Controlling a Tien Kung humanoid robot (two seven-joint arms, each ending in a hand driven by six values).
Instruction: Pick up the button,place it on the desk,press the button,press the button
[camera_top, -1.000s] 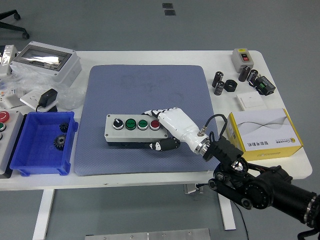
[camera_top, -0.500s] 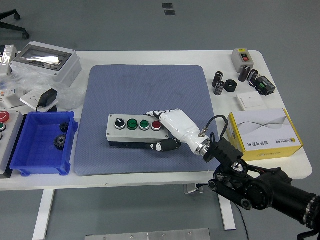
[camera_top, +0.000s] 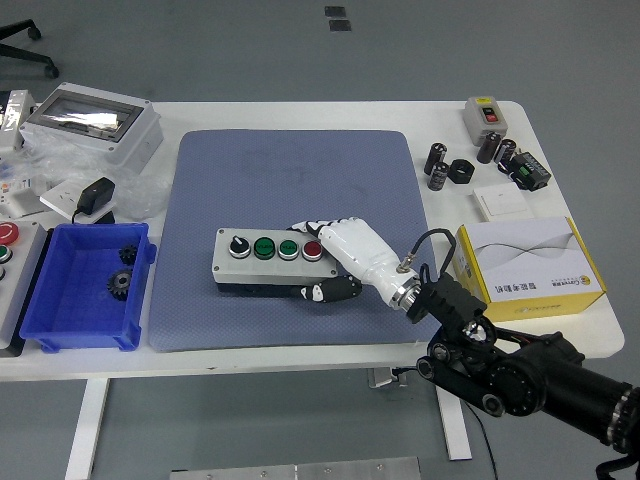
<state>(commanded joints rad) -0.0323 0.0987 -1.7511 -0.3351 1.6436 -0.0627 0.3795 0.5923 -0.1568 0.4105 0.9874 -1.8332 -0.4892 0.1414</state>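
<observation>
Button box (camera_top: 268, 257) lies flat on the blue-grey mat (camera_top: 290, 180), toward its near edge. Right hand (camera_top: 345, 255) is clenched around the box's right end, fingers over the far side, thumb (camera_top: 330, 291) along the near side. Box face is grey, carrying a black selector knob, two green buttons and one red button. Print on the yellow carton (camera_top: 530, 265) beside the arm is too small to read.
</observation>
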